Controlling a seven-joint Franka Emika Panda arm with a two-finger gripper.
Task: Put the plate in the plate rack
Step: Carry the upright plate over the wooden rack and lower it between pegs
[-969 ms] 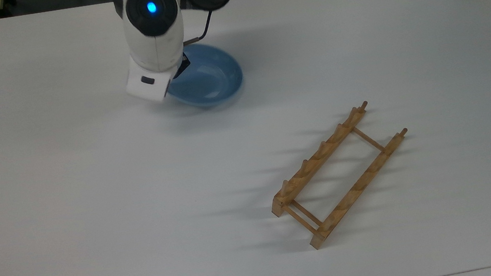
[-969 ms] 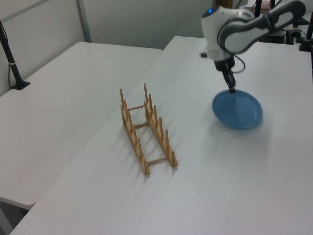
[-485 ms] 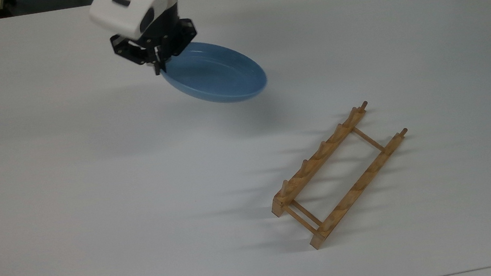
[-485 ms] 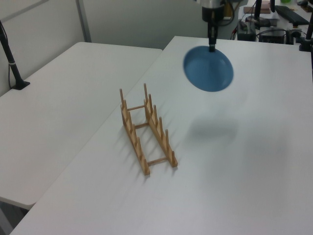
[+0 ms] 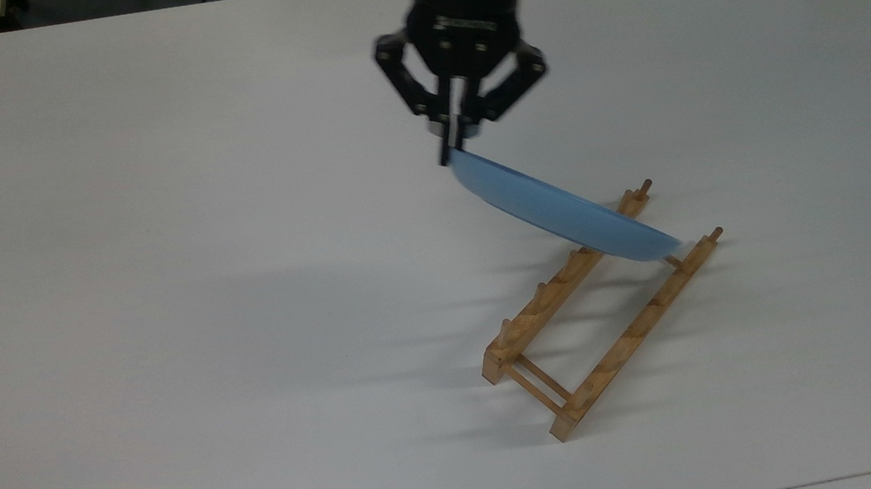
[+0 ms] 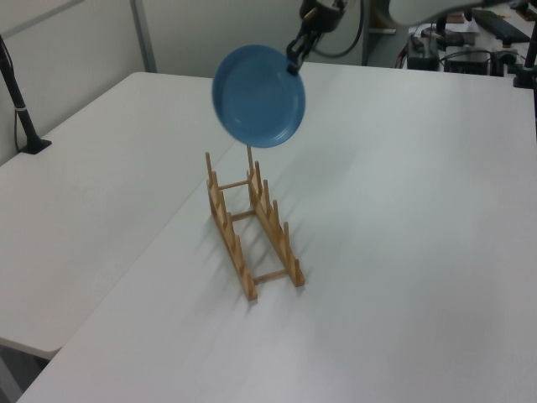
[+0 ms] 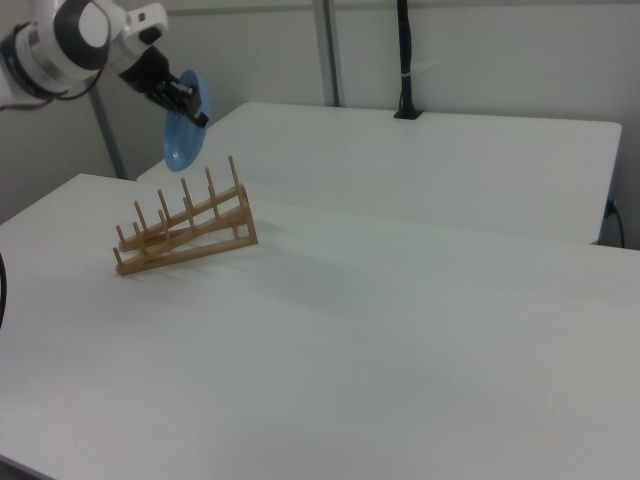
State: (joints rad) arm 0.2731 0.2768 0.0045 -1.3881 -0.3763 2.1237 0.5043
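One plate (image 6: 257, 96) clamped at its rim by gripper (image 5: 455, 146), held upright in mid-air over far end of one plate rack (image 6: 250, 225) on white table (image 6: 403, 252); edge-on in top view, broad face only in left view.

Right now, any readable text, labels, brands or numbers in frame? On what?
None readable.
Plate: plain blue, no mark.
Plate rack: bare wood, no label.
Claw, shut on the plate's rim: black, no legible lettering.
Table: plain white.
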